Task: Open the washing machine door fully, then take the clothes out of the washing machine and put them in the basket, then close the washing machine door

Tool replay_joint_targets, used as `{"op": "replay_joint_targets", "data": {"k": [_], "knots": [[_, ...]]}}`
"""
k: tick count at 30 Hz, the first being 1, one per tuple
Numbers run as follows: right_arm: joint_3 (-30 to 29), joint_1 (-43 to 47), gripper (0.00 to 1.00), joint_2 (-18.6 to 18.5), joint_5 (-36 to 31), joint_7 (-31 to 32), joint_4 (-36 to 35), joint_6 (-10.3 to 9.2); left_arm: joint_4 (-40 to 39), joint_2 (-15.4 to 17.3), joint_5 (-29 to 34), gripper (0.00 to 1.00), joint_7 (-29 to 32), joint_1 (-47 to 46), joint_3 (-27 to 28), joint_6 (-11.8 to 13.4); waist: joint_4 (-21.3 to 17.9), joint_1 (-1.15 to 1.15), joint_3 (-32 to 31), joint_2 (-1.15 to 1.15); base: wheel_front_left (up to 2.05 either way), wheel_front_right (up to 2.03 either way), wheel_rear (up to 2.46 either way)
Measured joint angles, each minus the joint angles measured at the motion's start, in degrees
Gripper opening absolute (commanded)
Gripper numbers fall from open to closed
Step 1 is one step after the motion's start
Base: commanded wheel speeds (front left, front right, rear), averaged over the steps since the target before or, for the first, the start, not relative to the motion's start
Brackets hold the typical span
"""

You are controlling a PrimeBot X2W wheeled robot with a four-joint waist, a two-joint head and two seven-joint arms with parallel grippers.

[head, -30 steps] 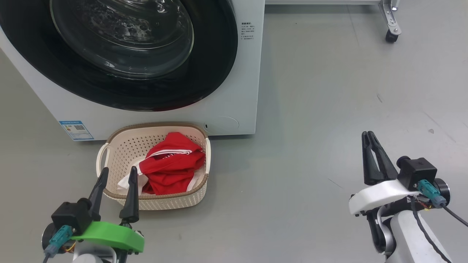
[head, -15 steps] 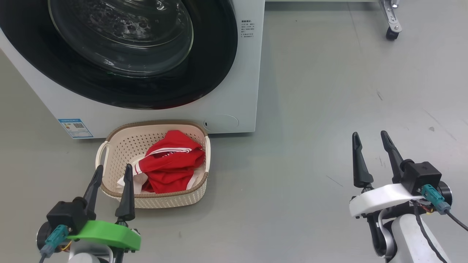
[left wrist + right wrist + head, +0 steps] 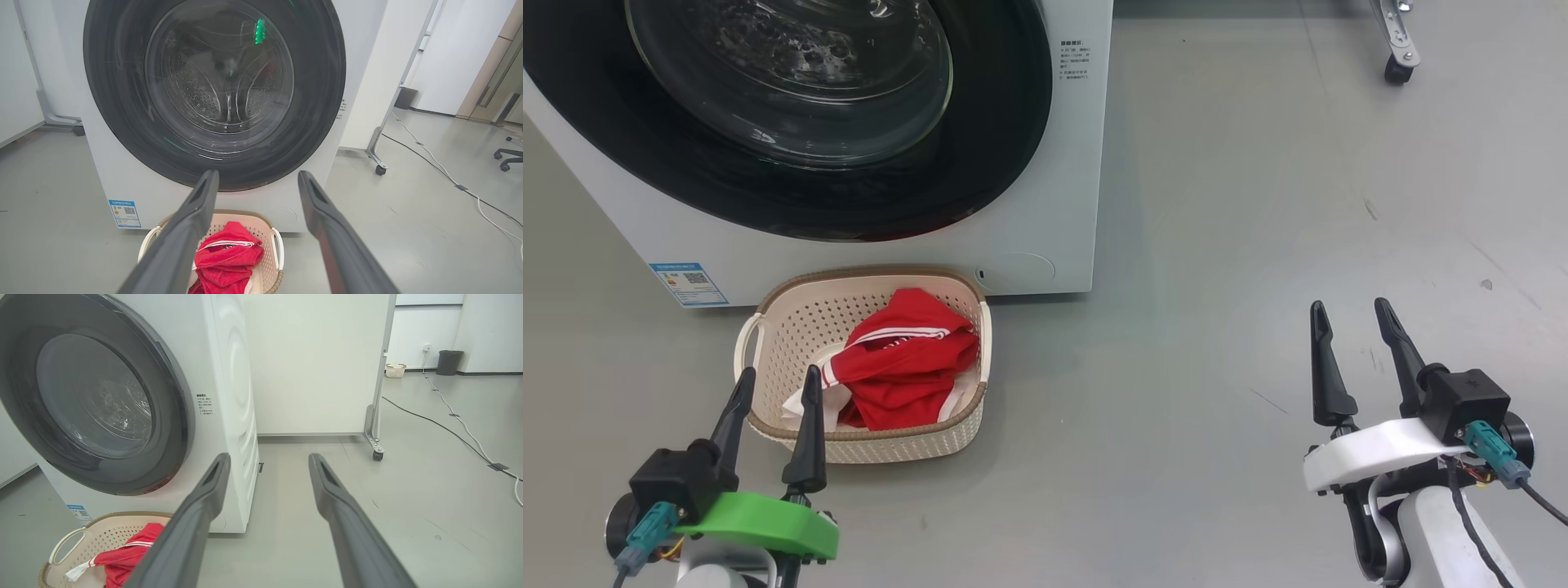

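The white washing machine (image 3: 1045, 229) stands ahead, its black-rimmed glass washing machine door (image 3: 996, 122) lying flush against the front. In the left wrist view the door (image 3: 122, 102) shows a bare steel drum behind the glass. On the floor before the machine sits the cream basket (image 3: 890, 445) holding the red, white-striped clothes (image 3: 907, 367). My left gripper (image 3: 778, 371) hovers open at the basket's near left corner, holding nothing. Far to the right, my right gripper (image 3: 1349, 305) is open and empty over bare floor. The right wrist view shows the door (image 3: 171, 416) and basket (image 3: 94, 535) to its left.
A white panel on a wheeled frame (image 3: 318, 363) stands right of the machine, its caster (image 3: 1395, 69) on the grey floor. A cable (image 3: 449, 179) runs across the floor. A chair base (image 3: 506, 157) and a dark bin (image 3: 448, 361) are farther off.
The right gripper's fingers, pressed together a second ago, have spread apart. The head view has shifted slightly. The basket, clothes and left gripper keep their places.
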Motion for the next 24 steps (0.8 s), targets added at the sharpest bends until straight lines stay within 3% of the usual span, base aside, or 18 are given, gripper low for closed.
{"op": "replay_joint_targets", "data": {"k": [24], "knots": [[-0.49,1.32,1.0,0.44,-0.86,0.0,-0.54,0.03,0.01,-0.16,-0.47,1.0,0.0,0.03,0.15,0.0,0.38,0.0,-0.41,0.0,0.0,0.0,0.0]]}}
